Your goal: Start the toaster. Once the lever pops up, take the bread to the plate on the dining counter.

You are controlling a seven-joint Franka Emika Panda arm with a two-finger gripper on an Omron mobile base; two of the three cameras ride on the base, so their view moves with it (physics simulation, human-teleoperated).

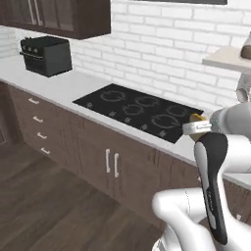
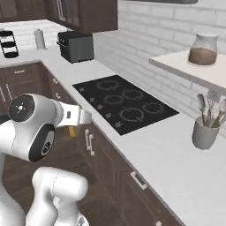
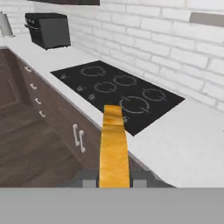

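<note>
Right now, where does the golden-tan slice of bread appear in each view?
Left base view: golden-tan slice of bread, a sliver at middle right.
Right base view: a sliver at left, below centre.
Hand view: bottom centre, seen edge-on.
Shared landmark: flat black cooktop.

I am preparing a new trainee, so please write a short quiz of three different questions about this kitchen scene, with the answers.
1. True or false: the gripper is shut on the bread.
2. Which thing lies set into the white counter below the white brick wall?
A. a sink
B. a black cooktop
C. a cutting board
3. Fill in: on the shelf at the right stands a glass ____ with brown contents.

Key:
1. True. In the hand view the slice stands edge-on between the two fingertips.
2. B.
3. jar.
</note>
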